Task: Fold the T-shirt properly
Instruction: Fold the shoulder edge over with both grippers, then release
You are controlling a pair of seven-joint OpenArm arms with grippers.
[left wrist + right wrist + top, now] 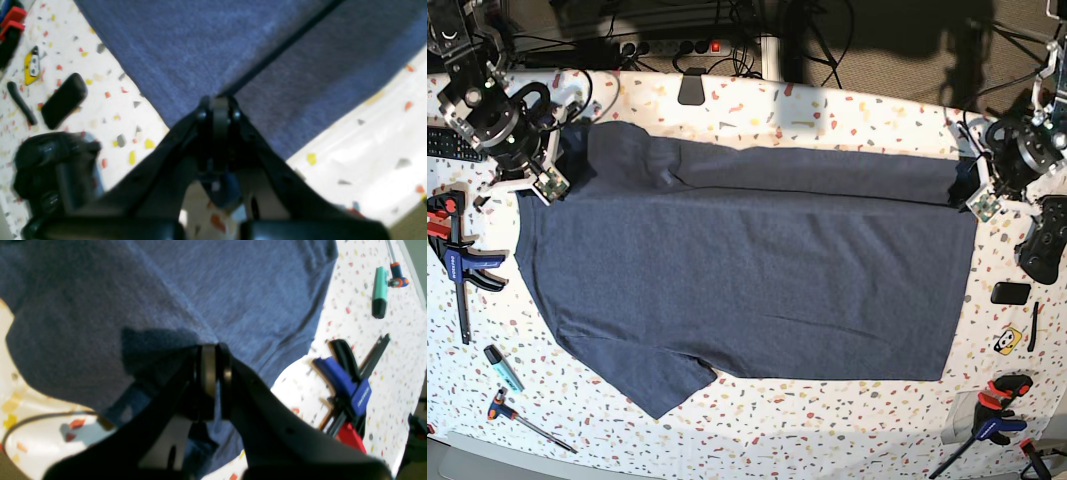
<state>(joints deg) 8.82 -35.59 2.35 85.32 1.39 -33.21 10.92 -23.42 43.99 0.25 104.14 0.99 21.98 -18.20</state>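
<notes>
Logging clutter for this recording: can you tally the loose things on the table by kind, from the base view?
T-shirt: 1
Bar clamps: 2
Teal marker: 1
Screwdriver: 1
Game controller: 1
Flat black case: 1
Yellow tag: 1
Thin black stick: 1
Total: 9

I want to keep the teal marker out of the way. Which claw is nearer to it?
The right. The right claw grips the T-shirt at the table's far edge, on the teal marker's side. The left claw pinches the shirt's opposite end, across the table.
</notes>
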